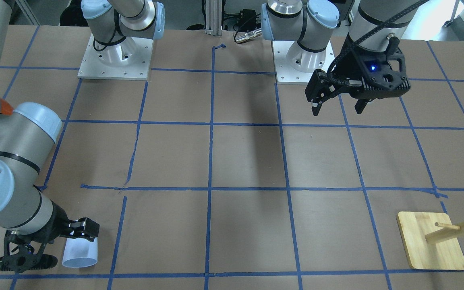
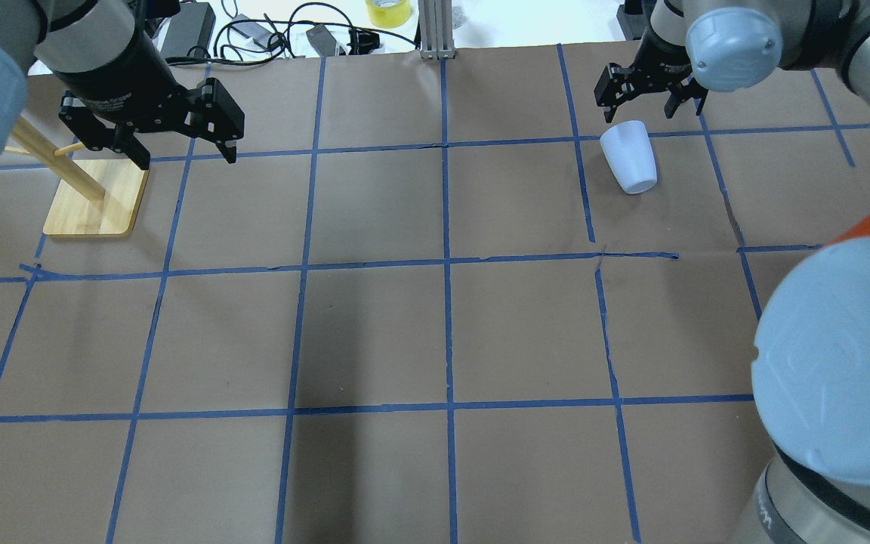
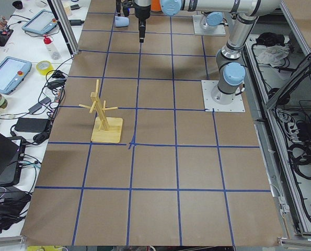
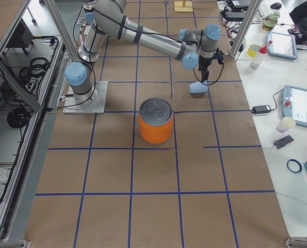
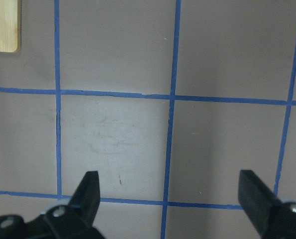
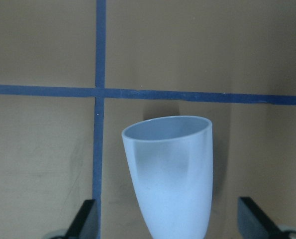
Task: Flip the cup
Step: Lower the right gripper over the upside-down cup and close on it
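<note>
Robotics lab, yours: worktop [image 3: 160,172] papered brown, gridded in blue tape [image 1: 212,161]; arm bases [image 1: 113,54] bolted to metal plates [image 1: 91,70]; aluminium framing [image 3: 65,31]; teach pendants [image 3: 9,73] on your side bench [image 3: 19,49]; cable bundles [image 3: 301,151].

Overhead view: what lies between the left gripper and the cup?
Only bare table with blue tape lines separates the left gripper and the cup; the overhead view shows it.

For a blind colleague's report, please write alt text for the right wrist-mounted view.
A pale blue-white cup lies on its side between the open fingers of the right gripper, untouched, its rim pointing away. Blue tape lines cross on the brown table beyond.
</note>
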